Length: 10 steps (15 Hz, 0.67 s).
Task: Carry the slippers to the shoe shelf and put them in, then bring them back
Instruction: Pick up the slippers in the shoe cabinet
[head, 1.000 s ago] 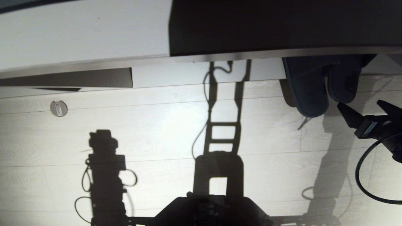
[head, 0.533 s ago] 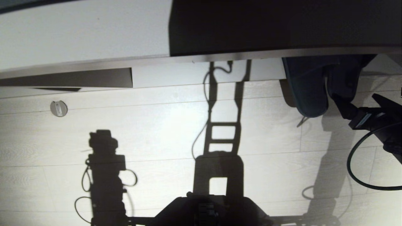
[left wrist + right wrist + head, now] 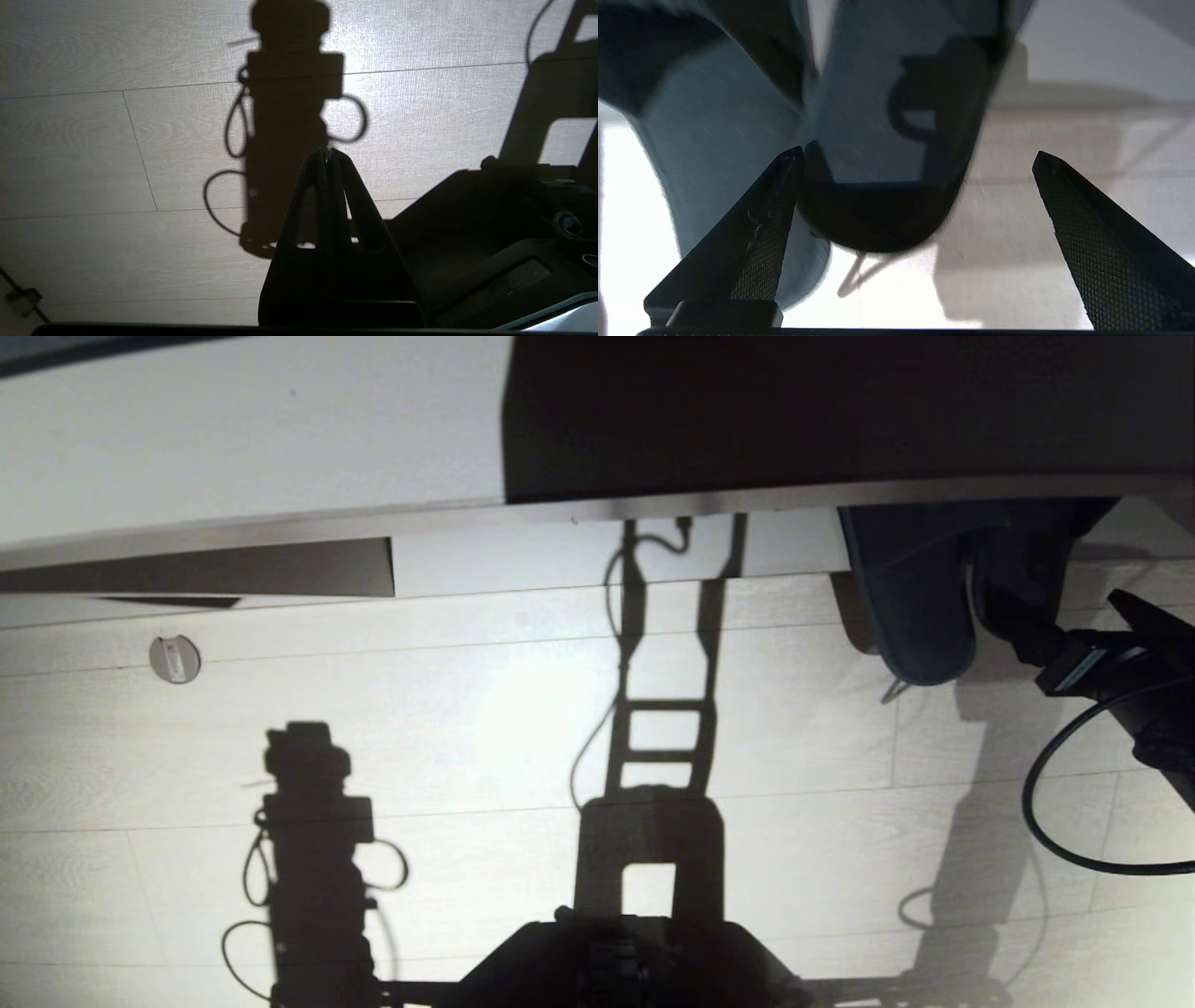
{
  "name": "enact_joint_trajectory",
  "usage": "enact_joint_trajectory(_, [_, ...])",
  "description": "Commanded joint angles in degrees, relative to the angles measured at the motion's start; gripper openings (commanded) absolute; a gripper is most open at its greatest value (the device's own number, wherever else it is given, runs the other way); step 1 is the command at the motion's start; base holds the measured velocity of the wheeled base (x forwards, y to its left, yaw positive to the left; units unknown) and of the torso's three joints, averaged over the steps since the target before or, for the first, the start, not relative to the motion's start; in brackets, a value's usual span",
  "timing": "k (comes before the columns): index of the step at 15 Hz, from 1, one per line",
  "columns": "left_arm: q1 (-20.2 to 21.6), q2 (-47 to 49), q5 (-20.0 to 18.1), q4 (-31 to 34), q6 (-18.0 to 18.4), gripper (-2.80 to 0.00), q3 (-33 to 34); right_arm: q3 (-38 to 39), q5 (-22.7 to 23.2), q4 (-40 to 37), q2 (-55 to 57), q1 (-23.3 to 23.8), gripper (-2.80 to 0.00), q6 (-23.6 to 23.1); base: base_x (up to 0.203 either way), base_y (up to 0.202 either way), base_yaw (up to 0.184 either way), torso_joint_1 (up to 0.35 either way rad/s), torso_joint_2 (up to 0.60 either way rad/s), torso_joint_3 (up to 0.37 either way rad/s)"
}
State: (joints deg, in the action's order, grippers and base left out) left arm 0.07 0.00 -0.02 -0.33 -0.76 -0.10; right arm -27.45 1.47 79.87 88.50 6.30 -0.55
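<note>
The slippers [image 3: 920, 607] are lying side by side on the pale floor [image 3: 485, 728], their front ends reaching under the edge of the shelf [image 3: 653, 509] at the far right of the head view, heels pointing out toward the robot. The right hand [image 3: 1074, 625] is hovering at the heel of the right-side slipper [image 3: 887, 154], fingers [image 3: 752, 233] spread wide apart; one fingertip is sitting in the gap between the two slippers, touching or just beside that heel, and the other is out over bare floor beyond it. Nothing is being gripped. The left hand [image 3: 327, 156] is hanging above the floor with its fingers pressed together, empty.
</note>
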Motion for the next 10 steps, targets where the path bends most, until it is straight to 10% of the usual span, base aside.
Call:
enact_joint_trajectory(1, [0.0, 0.1, 0.0, 0.0, 0.0, -2.80, 0.0, -1.7, 0.4, 0.5, -0.4, -0.7, 0.00, 0.2, 0.000, 0.000, 0.000, 0.000, 0.00, 0.000])
enact_joint_trajectory(10, [0.0, 0.1, 0.0, 0.0, 0.0, -2.80, 0.0, -4.8, 0.5, -0.1, 1.0, -4.1, 0.00, 0.4, 0.000, 0.000, 0.000, 0.000, 0.00, 0.000])
